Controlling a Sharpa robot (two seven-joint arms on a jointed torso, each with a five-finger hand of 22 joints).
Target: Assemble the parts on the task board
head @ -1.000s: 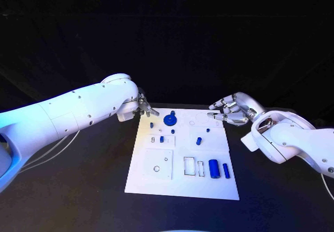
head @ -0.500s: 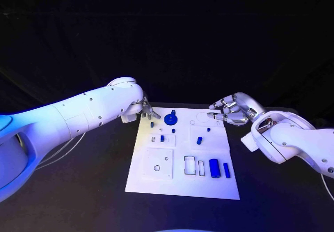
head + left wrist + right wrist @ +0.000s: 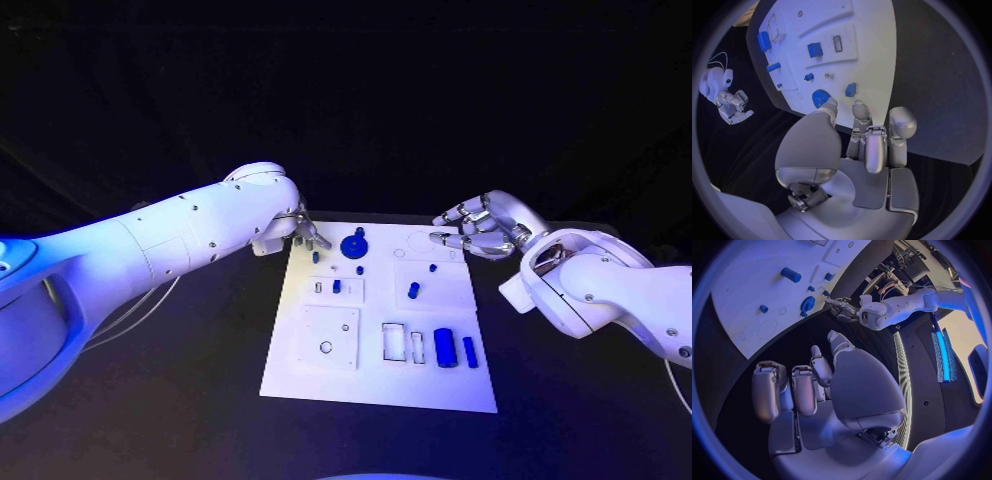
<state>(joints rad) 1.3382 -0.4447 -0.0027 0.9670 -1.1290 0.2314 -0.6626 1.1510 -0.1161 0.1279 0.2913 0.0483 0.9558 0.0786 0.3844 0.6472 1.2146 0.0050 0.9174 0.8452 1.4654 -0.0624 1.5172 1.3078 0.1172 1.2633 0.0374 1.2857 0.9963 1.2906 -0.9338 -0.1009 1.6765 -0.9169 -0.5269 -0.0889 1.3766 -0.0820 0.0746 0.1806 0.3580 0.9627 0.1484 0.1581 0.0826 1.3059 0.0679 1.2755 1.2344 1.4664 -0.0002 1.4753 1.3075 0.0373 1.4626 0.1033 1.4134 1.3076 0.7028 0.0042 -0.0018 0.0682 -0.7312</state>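
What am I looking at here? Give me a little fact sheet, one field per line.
Surface: black table
Centrepiece: white task board, with recesses and outlines
Parts: small blue pieces on the board, including a round blue gear and a blue cylinder
Left hand: at the board's far left corner, holding nothing, fingers extended
Right hand: above the board's far right corner, fingers curled, holding nothing

Matt white task board (image 3: 378, 385), glossy blue plastic parts (image 3: 444, 347)
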